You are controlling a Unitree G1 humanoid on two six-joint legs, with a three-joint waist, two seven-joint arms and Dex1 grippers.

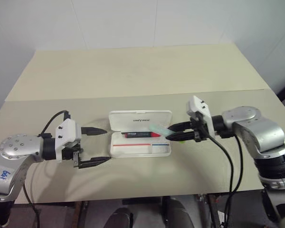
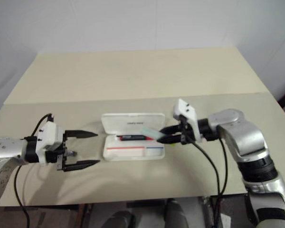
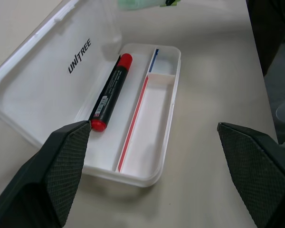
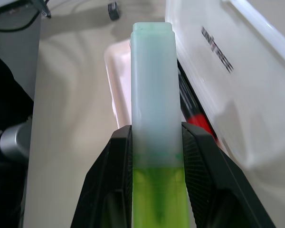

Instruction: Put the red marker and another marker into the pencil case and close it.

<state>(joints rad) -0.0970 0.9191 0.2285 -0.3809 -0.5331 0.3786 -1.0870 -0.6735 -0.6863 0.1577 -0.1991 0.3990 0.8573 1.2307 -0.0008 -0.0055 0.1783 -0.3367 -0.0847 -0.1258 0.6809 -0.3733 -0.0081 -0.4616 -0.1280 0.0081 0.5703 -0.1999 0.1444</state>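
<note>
Over open pencil case [image 1: 115, 148]: my right gripper [image 1: 170, 132] clamps pale green marker [image 1: 159, 128] mid-barrel, tip above red marker [image 1: 141, 135] lying inside. Green marker looks light, stiff, smooth plastic; mid-barrel hold seems right. My left gripper [image 1: 101, 145] wide, empty, beside case.

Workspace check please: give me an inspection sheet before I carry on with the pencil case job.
Surface: beige table, two boards butted together.
Job's things: pencil case open, lid back; red marker lying inside; green marker held over the case's right end, not yet in.
Clutter: nothing seen.
Grippers: left gripper open, beside the case's left end, holding nothing; right gripper shut on the green marker.
Cables: black cables hang from the right wrist; another loops at the left wrist.
Surroundings: white wall behind the table.
</note>
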